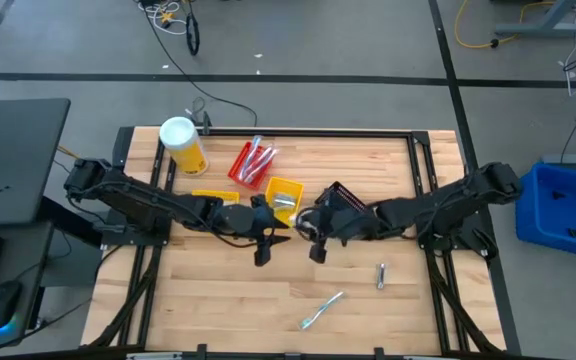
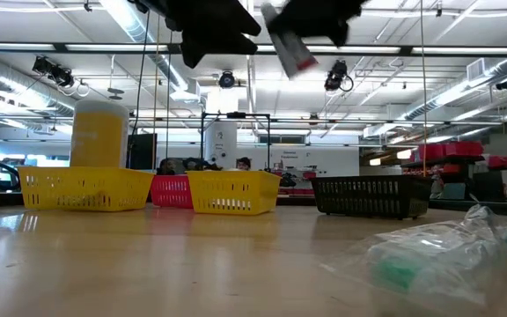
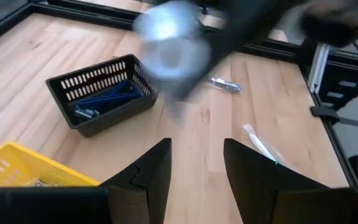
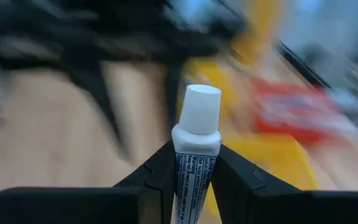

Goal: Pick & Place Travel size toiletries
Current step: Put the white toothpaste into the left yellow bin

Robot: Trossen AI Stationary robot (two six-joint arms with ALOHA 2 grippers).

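High view: wooden surface [image 1: 218, 290]. Left pincer [image 1: 265, 247] and right pincer [image 1: 311, 243] meet near the centre. Yellow canister [image 1: 184, 146] at the far left corner; red bin [image 1: 251, 164], yellow bin [image 1: 284, 198] and black bin [image 1: 342, 199] along the far half. One wrapped toothbrush [image 1: 321, 310] near the front edge; a small item [image 1: 380, 276] lies toward the right edge.

Low view: toothpaste tube [image 2: 289, 44] held aloft above the surface; wrapped toothbrush [image 2: 438, 251] lies in the foreground.

Left wrist view: left pincer [image 3: 196, 165] released, fingers apart, nothing between them; black bin [image 3: 104, 93] holds blue items.

Right wrist view: right pincer [image 4: 191, 171] clenched on white toothpaste tube [image 4: 196, 134], cap outward.
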